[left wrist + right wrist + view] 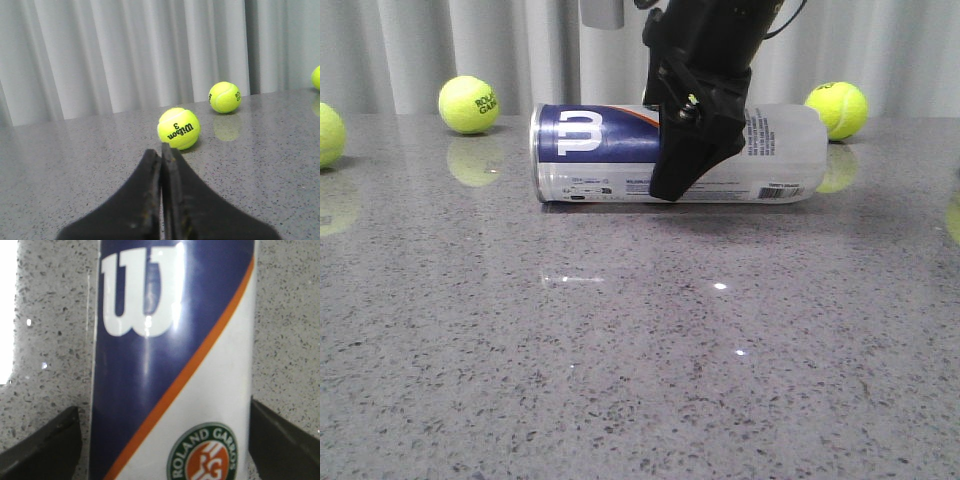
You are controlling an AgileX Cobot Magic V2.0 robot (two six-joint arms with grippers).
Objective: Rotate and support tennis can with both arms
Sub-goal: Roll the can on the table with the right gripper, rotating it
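Speckled grey table (620, 380) fills the foreground; mid-frame the tennis can (590, 150) lies sideways, white W, "ROLAND GARROS" badge. Right end effector (685, 170) straddles it, open, fingers against its sides. Left end effector (161, 200) closed, near a "Wilson 3" ball (178, 128).

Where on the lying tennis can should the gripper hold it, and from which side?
Grip the tennis can around its round middle, from above. It lies on its side on the table, so the fingers of the right gripper can straddle its width.
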